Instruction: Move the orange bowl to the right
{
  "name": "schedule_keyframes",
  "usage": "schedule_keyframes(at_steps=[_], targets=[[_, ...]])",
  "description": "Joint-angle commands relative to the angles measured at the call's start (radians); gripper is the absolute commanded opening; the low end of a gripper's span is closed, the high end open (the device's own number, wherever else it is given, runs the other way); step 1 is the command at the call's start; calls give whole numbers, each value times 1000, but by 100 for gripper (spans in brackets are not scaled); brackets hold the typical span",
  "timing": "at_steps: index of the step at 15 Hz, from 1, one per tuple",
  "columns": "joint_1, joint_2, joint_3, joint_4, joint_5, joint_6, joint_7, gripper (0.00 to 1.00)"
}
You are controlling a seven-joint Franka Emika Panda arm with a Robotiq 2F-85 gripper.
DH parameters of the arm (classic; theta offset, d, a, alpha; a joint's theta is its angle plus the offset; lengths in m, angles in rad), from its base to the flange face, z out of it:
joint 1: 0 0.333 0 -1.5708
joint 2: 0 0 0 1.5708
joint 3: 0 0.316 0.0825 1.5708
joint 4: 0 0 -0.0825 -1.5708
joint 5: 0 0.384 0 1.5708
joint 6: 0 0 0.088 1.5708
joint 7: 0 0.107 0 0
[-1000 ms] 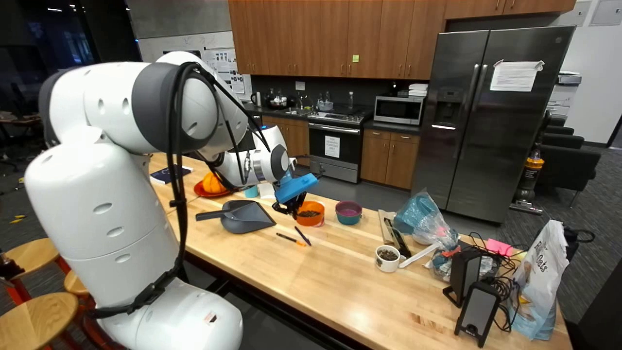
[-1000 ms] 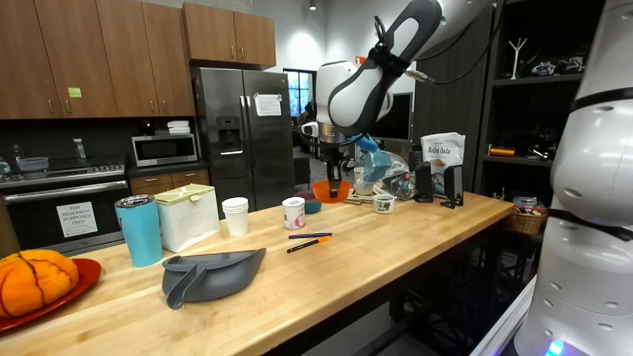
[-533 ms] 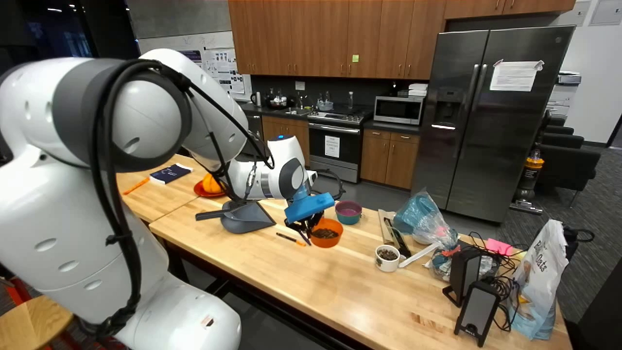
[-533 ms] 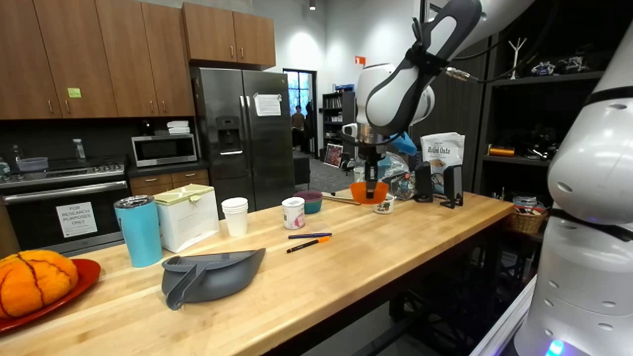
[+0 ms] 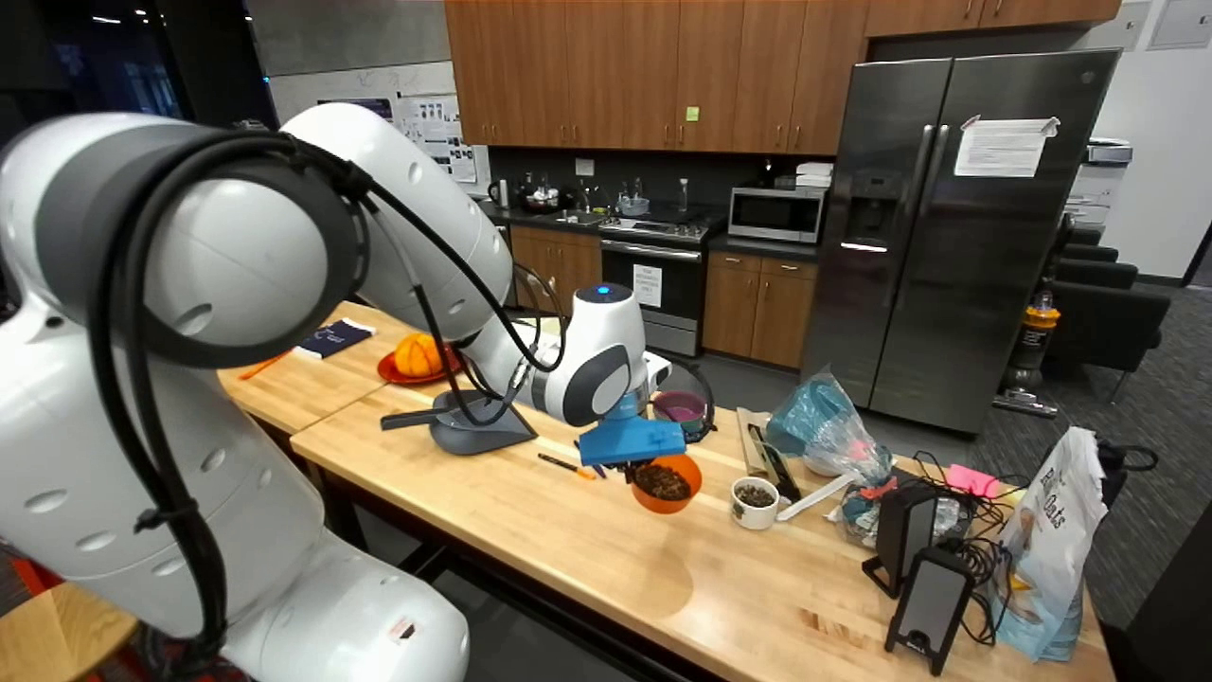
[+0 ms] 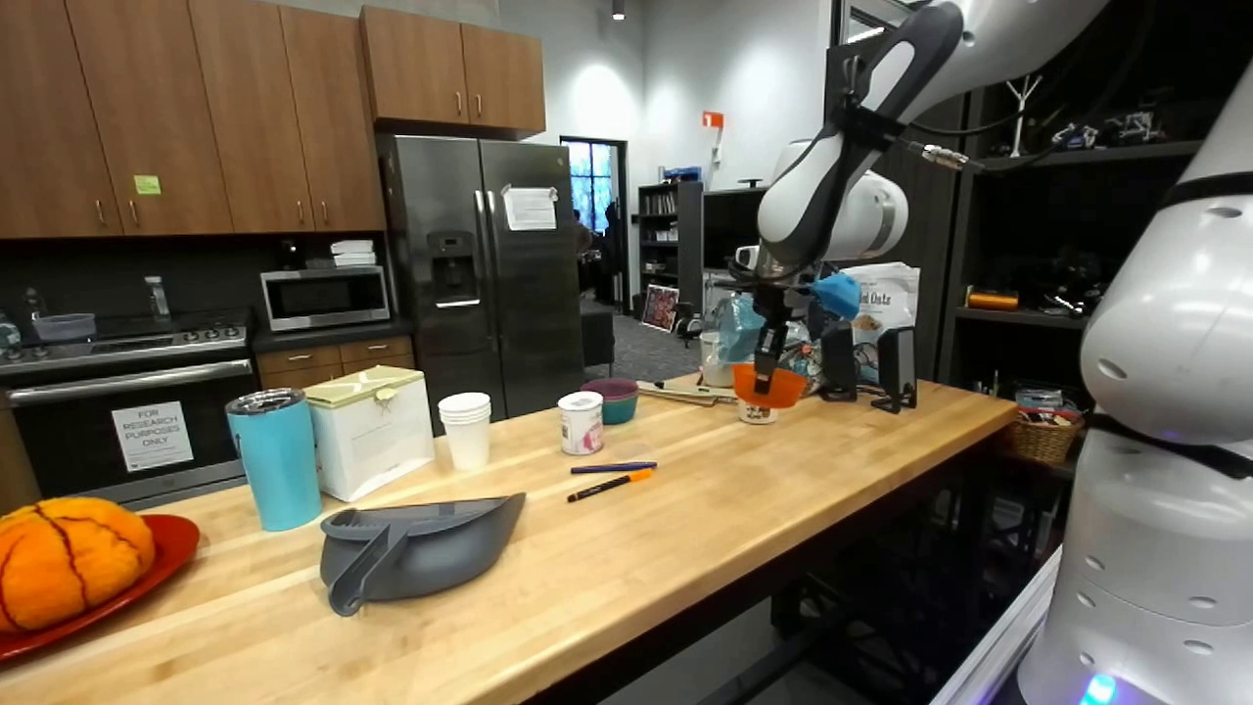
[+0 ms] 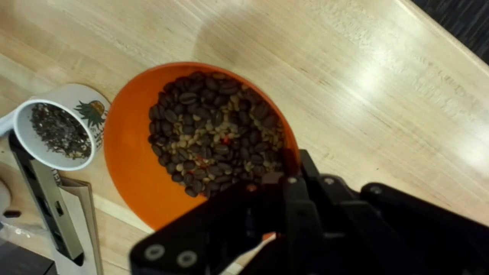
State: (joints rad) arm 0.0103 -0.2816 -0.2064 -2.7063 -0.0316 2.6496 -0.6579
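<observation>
The orange bowl [image 5: 664, 508] holds dark beans and paler grains and hangs above the table, with its shadow on the wood below. It also shows in an exterior view [image 6: 791, 390] and fills the middle of the wrist view [image 7: 128, 147]. My gripper [image 7: 295, 164] is shut on the bowl's rim, one finger inside and one outside. In the exterior views the gripper's fingertips [image 6: 765, 380] are at the bowl's near wall, partly hidden under the blue part [image 5: 632, 441]. The bowl looks slightly tilted.
A white mug [image 5: 755, 517] with dark contents stands just beyond the bowl; it also shows in the wrist view [image 7: 72, 93]. A purple-and-teal cup [image 6: 619, 403], white canister [image 6: 581, 436], pens [image 5: 566, 465], dustpan [image 5: 483, 431], plastic bag [image 5: 824, 426], speakers [image 5: 933, 606] and oats bag [image 5: 1051, 549] are around.
The gripper has carried the orange bowl off its earlier place by the canister toward the white mug, rightward in both exterior views. The white canister and pens are still beside its path.
</observation>
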Motion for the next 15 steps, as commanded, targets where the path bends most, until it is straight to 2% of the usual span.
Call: schedule_keyframes(at_steps=[1, 7, 15], targets=[[13, 1, -53, -7, 103, 19, -49, 1], [-7, 37, -89, -16, 222, -48, -67, 1], [-69, 87, -77, -1, 209, -109, 16, 1]])
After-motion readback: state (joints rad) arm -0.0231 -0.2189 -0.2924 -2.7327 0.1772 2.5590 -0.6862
